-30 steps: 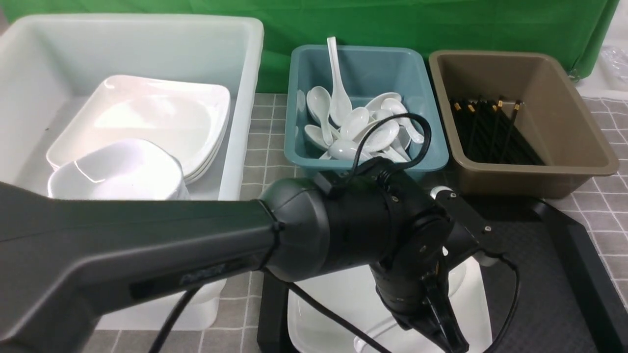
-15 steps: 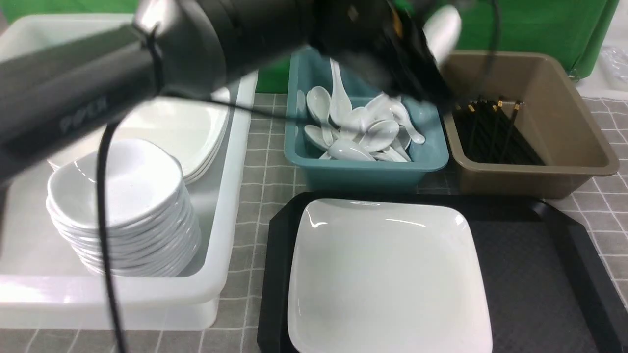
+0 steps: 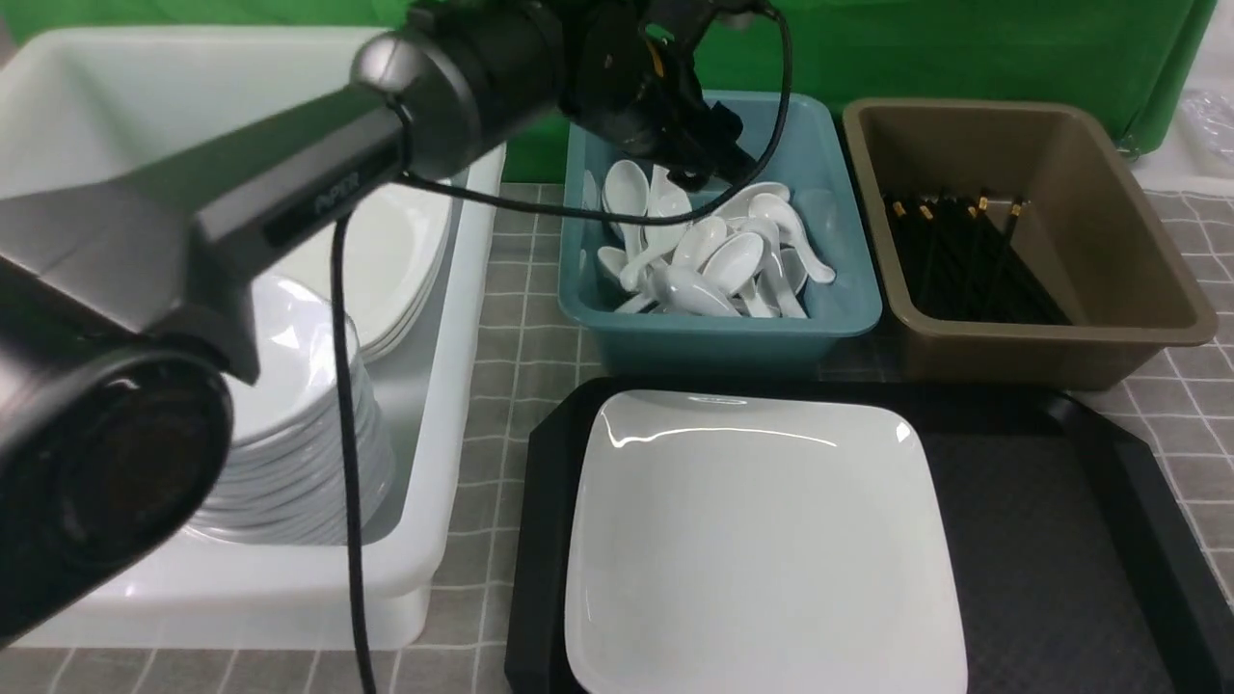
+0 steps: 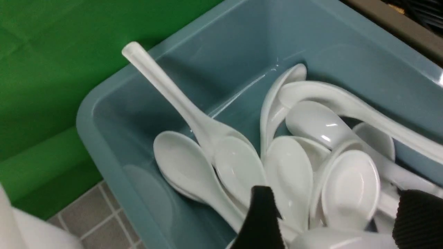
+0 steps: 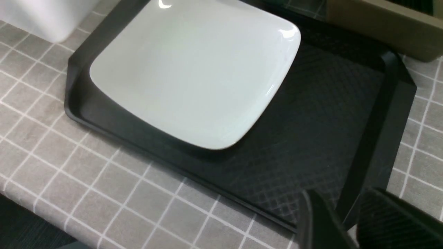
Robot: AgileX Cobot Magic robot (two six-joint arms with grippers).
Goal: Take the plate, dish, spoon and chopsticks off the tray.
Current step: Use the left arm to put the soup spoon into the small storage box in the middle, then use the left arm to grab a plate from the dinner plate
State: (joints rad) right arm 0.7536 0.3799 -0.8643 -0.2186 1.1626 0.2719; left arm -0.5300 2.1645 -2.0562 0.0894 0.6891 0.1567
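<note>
The plate (image 3: 762, 540) lies alone on the left half of the black tray (image 3: 1060, 540); both also show in the right wrist view, plate (image 5: 193, 72) and tray (image 5: 311, 131). My left gripper (image 3: 718, 169) hangs over the teal tub (image 3: 723, 323), jaws wide apart (image 4: 339, 221). A white spoon (image 4: 328, 240) lies just under the gap, on the pile of spoons (image 3: 713, 260). The chopsticks (image 3: 964, 260) lie in the brown tub (image 3: 1060, 337). A stack of small dishes (image 3: 289, 434) stands in the white tub (image 3: 463, 289). My right gripper (image 5: 351, 224) is part open and empty above the tray's near right corner.
Several large plates (image 3: 405, 241) are stacked at the back of the white tub. The left arm reaches across the white tub from the near left. A grey checked cloth (image 5: 69, 145) covers the table around the tray. A green backdrop stands behind the tubs.
My left gripper rose from the plate with a white spoon, swung back over the teal tub and opened; the spoon now rests on the pile. The plate is uncovered.
</note>
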